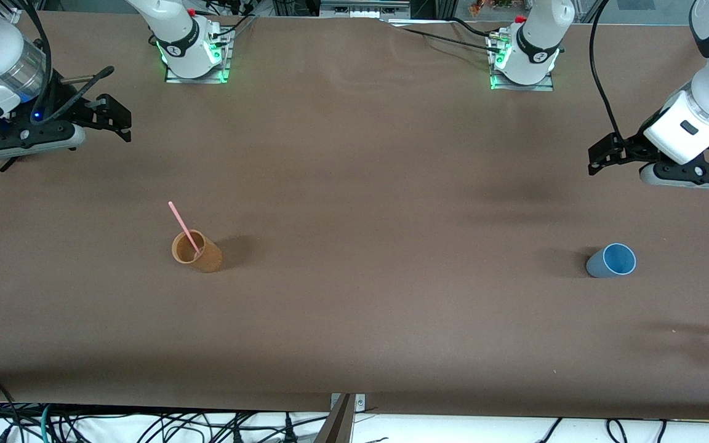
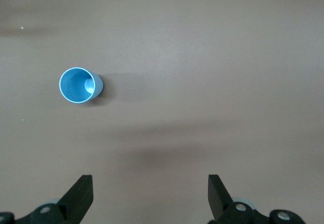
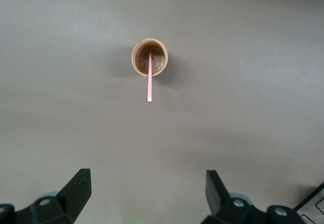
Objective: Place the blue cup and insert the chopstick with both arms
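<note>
Chopstick (image 1: 183, 229) sits in brown cup (image 1: 197, 251), blue cup (image 1: 612, 260) upright toward left arm's end of counter (image 1: 367, 203). I see left end effector (image 2: 149, 196) & right end effector (image 3: 147, 193) both wide open, empty, hovering.

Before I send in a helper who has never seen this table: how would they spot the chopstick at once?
Start at the brown table and go to the right arm's end, where an orange-brown cup stands alone. The chopstick leans inside it, its upper end sticking out above the rim. It is the only thin pink stick there.
</note>
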You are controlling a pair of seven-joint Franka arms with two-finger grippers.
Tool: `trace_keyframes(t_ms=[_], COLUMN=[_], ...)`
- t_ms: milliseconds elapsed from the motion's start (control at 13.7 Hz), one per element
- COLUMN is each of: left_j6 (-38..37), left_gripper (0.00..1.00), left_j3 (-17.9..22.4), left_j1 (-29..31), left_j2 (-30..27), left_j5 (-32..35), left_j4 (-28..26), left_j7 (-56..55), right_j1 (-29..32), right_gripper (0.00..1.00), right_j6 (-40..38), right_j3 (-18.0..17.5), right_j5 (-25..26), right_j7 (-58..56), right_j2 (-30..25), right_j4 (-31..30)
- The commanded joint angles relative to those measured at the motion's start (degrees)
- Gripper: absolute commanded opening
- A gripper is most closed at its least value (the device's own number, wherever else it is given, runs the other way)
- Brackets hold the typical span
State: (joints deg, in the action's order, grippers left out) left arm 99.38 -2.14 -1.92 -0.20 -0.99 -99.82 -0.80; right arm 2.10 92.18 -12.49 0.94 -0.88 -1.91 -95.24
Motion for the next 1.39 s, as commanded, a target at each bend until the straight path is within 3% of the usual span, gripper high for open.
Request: trace_keyframes(t_ms=[0, 1314], left_j6=[-3.56, -4.20], left_gripper=[1.00, 1.00], left_j3=[0.12, 0.21], left_j1=[-0.80, -0.19], left_j2=[2.13, 2.49], left_j5=[1.25, 1.34], left_j4=[4.53, 4.55], left_j7=[-0.69, 1.24], right_j1=[0.27, 0.36], right_gripper=[1.00, 1.00], right_j6=[0.72, 0.72], right_j3=[0.10, 0.01], right_j5=[-0.68, -1.47], right_j7=[-0.62, -1.40], right_j2=[-1.87, -2.40], right_j4=[-2.23, -4.52])
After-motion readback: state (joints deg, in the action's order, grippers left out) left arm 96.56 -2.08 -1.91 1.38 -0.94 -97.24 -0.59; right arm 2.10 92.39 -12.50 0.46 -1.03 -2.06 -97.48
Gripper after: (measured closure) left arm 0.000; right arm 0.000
